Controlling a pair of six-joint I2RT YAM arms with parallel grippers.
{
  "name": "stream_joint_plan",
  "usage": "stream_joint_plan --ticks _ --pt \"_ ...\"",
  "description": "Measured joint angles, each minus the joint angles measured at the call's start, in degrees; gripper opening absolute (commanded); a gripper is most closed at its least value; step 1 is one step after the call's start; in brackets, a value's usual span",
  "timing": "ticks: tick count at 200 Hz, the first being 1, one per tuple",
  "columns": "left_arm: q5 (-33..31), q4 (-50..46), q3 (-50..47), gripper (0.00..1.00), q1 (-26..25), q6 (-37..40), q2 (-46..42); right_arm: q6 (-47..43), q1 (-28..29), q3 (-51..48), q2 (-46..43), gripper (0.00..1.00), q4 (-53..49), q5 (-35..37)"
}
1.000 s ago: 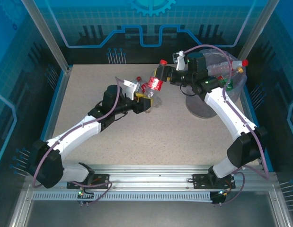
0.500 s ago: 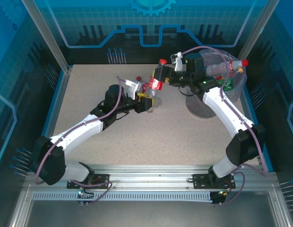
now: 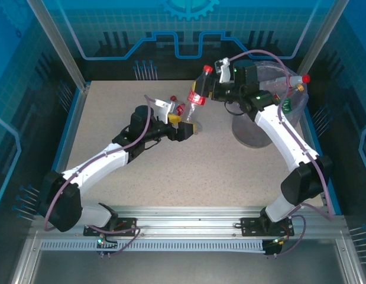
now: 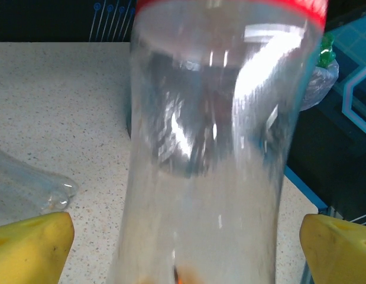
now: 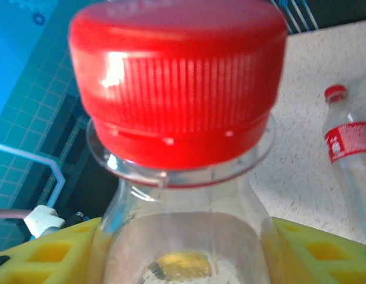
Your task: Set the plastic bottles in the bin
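Right wrist view: my right jaws are clamped on the neck of a clear, red-capped bottle (image 5: 177, 89), yellow pads (image 5: 47, 254) pressed to both its sides. My left jaws stand wide apart, pads (image 4: 32, 245) clear of its body. The bottle hangs roughly upright near the tabletop's (image 3: 230, 171) far edge, just beside the bin (image 3: 248, 135) at the far right corner.

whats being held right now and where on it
The right claw holds a bottle by its shoulder, just below the neck. The left claw stands open around its lower body, not touching.
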Motion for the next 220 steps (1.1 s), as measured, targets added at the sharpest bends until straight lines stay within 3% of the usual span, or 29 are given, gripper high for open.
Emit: stream_joint_plan --ticks 32,62,110,148,220 --pt "-4.09 -1.14 0.00 0.99 2.01 -3.80 -3.15 -2.75 -4.13 3.69 -3.50 0.54 -0.09 7.19" --pt "-9.77 -5.33 0.26 0.99 4.83 -10.10 -2.43 -6.16 -8.28 3.89 -11.08 0.51 1.05 19.45" --pt "-14.82 -11.50 2.54 0.98 6.38 -19.93 4.87 -9.27 -13.81 -5.49 -21.57 0.49 10.80 38.16" --pt "-16.28 -13.75 2.64 0.97 6.49 -24.59 7.02 -8.52 -17.00 -13.64 -19.06 0.48 18.16 46.62" --pt "-19.15 -15.47 0.92 0.97 6.49 -25.83 5.09 -5.92 -17.79 -17.09 -12.07 0.48 26.34 52.78"
